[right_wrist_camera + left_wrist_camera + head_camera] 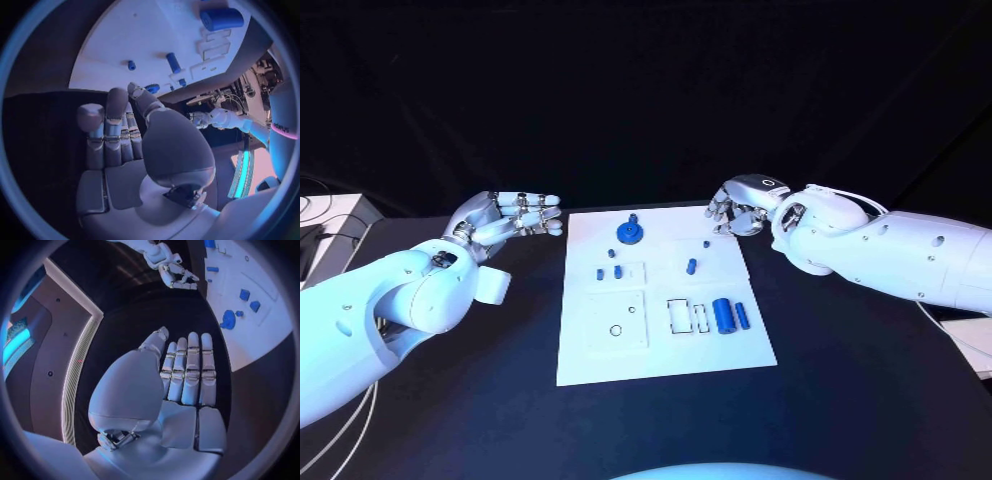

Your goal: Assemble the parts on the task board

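Observation:
The white task board (661,345) lies in the middle of the black table. Toward its far edge stands a round blue part (630,232) with a knob. Small blue pegs (609,271) and another peg (691,265) sit mid-board, and a thick blue cylinder (723,315) lies beside a slimmer one (743,317) at the right. My left hand (516,215) hovers off the board's far left corner, fingers straight and together (187,375), holding nothing. My right hand (740,210) hangs off the far right corner, fingers curled (115,135), also holding nothing. The thick cylinder (222,19) shows in the right wrist view.
The board carries a square inset with a small ring (617,320) and narrow rectangular slots (687,316) left of the cylinders. Cables and a pale surface (329,215) lie at the table's left edge. Black cloth hangs behind the table.

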Controlling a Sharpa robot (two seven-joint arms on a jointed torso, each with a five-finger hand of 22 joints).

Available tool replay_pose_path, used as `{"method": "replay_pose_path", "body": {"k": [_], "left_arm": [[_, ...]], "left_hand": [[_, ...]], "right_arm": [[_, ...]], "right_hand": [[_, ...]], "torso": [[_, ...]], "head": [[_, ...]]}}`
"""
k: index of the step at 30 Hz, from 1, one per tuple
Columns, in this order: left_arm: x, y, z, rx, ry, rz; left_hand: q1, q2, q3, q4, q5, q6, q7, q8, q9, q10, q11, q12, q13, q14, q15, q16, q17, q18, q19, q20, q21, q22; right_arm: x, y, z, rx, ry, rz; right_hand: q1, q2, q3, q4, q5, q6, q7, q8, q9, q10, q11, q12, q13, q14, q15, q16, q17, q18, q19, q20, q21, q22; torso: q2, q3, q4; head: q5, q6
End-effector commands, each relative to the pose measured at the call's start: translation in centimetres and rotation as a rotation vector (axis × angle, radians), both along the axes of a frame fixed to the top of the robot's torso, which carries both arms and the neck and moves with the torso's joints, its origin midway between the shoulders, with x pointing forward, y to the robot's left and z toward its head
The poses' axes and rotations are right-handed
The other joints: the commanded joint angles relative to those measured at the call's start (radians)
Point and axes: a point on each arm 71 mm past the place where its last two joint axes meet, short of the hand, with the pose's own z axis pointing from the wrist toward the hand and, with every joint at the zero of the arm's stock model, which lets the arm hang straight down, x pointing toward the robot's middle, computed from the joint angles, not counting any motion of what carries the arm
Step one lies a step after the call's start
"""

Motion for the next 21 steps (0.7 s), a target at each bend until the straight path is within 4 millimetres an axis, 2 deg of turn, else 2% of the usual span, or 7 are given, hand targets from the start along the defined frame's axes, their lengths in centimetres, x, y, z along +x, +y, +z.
{"method": "replay_pose_path", "body": {"k": [1, 4, 7, 8, 12, 13, 21], "left_arm": [[-0.4, -0.5, 0.5, -0.102, -0.011, -0.04], [-0.6, -0.6, 0.6, -0.112, -0.014, -0.043], [-0.8, -0.7, 0.7, -0.12, -0.018, -0.044], [-0.8, -0.7, 0.7, -0.122, -0.019, -0.044], [-1.0, -0.7, 0.8, -0.124, -0.021, -0.044], [-1.0, -0.7, 0.8, -0.125, -0.022, -0.043], [-1.0, -0.7, 0.8, -0.122, -0.025, -0.033]], "left_hand": [[0.008, -0.005, 0.017, -0.002, 0.005, 0.002, 0.002, 0.0, 0.0, -0.013, 0.007, 0.003, 0.001, -0.012, 0.01, 0.0, -0.015, -0.011, -0.011, 0.004, -0.002, -0.045], [0.004, -0.008, 0.031, -0.005, 0.005, 0.003, 0.002, 0.001, 0.0, -0.02, 0.01, 0.0, 0.0, -0.024, 0.015, -0.004, -0.029, -0.01, -0.007, 0.007, -0.004, -0.092], [-0.002, -0.013, 0.035, -0.008, 0.005, 0.0, 0.003, 0.0, 0.0, -0.051, 0.023, 0.001, 0.0, -0.081, 0.035, -0.003, -0.054, -0.015, -0.037, 0.023, -0.006, -0.155], [-0.007, -0.004, 0.041, -0.018, 0.005, 0.0, 0.003, 0.001, 0.0, -0.054, 0.023, 0.0, 0.0, -0.072, 0.038, 0.004, -0.076, 0.006, -0.02, 0.04, 0.003, -0.283], [-0.009, -0.008, 0.033, -0.029, 0.005, -0.003, 0.004, 0.001, 0.0, -0.075, 0.031, 0.0, 0.0, -0.099, 0.044, -0.005, -0.068, 0.008, -0.005, 0.043, -0.001, -0.341], [-0.011, -0.005, 0.027, -0.036, 0.005, -0.002, 0.008, 0.001, 0.0, -0.076, 0.028, 0.0, 0.0, -0.093, 0.043, -0.004, -0.067, 0.01, 0.011, 0.043, 0.001, -0.387], [-0.013, -0.002, 0.026, -0.046, 0.005, -0.006, 0.018, 0.001, 0.0, -0.081, 0.033, 0.001, 0.0, -0.087, 0.04, -0.003, -0.065, 0.009, 0.032, 0.038, 0.004, -0.463]], "right_arm": [[0.0, 0.2, -0.6, -0.116, -0.005, -0.019], [0.0, 0.4, -1.0, -0.13, 0.007, -0.02], [0.0, 0.7, -1.6, -0.143, 0.024, -0.02], [0.0, 0.8, -1.8, -0.146, 0.03, -0.019], [-0.1, 1.0, -2.5, -0.153, 0.049, -0.017], [-0.1, 1.1, -2.7, -0.153, 0.056, -0.015], [-0.3, 1.8, -3.5, -0.152, 0.084, 0.0]], "right_hand": [[0.002, -0.017, 0.004, 0.015, -0.006, -0.011, -0.004, -0.002, 0.001, -0.012, 0.002, -0.002, -0.001, 0.008, 0.006, 0.031, 0.01, 0.016, 0.011, 0.004, 0.006, 0.017], [0.012, -0.029, 0.012, 0.041, -0.007, -0.012, -0.003, -0.003, 0.001, -0.012, 0.001, -0.001, -0.001, -0.008, 0.009, 0.072, 0.018, 0.027, 0.025, 0.01, -0.017, 0.015], [0.024, -0.041, 0.019, 0.068, -0.008, -0.011, -0.003, -0.003, 0.001, -0.015, 0.002, -0.002, -0.001, -0.017, 0.01, 0.1, 0.01, 0.03, 0.037, 0.013, -0.04, 0.026], [0.024, -0.041, 0.019, 0.068, -0.008, -0.011, -0.003, -0.003, 0.001, -0.015, 0.002, -0.002, -0.001, -0.017, 0.01, 0.1, 0.01, 0.03, 0.037, 0.013, -0.04, 0.026], [0.035, -0.052, 0.026, 0.091, -0.008, -0.01, -0.003, -0.003, 0.001, -0.013, 0.002, -0.002, -0.001, -0.021, 0.011, 0.119, -0.006, 0.029, 0.048, 0.013, -0.059, 0.053], [0.038, -0.054, 0.028, 0.096, -0.008, -0.009, -0.002, -0.004, 0.001, -0.013, 0.002, -0.002, -0.001, -0.022, 0.012, 0.128, -0.009, 0.03, 0.052, 0.014, -0.065, 0.066], [0.043, -0.058, 0.04, 0.106, -0.003, -0.004, 0.002, -0.003, 0.001, -0.011, 0.003, -0.002, -0.001, -0.029, 0.012, 0.151, -0.023, 0.031, 0.064, 0.014, -0.095, 0.112]], "torso": [[-0.003, -0.0031, 0.0012], [-0.003, -0.0044, 0.0025], [-0.003, -0.0039, 0.0029], [-0.003, -0.0047, 0.0031], [-0.003, -0.0039, 0.0024], [-0.002, -0.0033, 0.0028], [-0.002, -0.0026, 0.0032]], "head": [[-0.003, 0.0], [-0.005, -0.001], [-0.005, 0.0], [-0.005, 0.0], [-0.002, 0.0], [0.0, 0.0], [0.003, -0.004]]}}
